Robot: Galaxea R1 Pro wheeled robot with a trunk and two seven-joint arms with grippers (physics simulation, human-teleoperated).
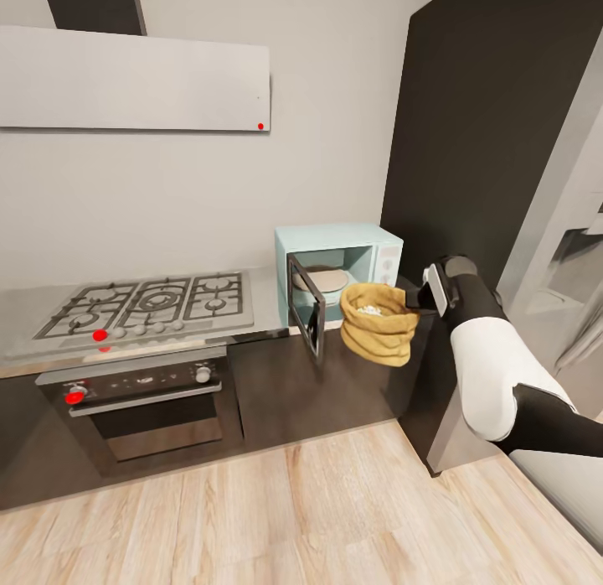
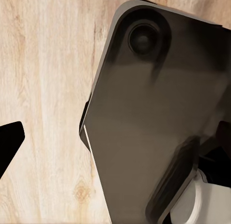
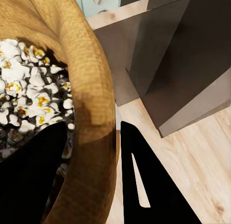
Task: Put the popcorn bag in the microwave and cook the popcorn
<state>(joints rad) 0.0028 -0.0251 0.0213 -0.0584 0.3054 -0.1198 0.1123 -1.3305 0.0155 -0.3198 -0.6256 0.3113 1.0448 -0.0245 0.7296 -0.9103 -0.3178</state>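
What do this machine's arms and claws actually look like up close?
The right arm is made of rounded glossy white shells joined by black segments, with a white-and-black wrist block. Its right claw has two flat, pointed matte-black fingers, one with a narrow slot cut through it. A black fingertip of the left claw looks the same. No cables or markings show.

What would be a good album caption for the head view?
Right gripper holds the popcorn bag by its rim before the open microwave.
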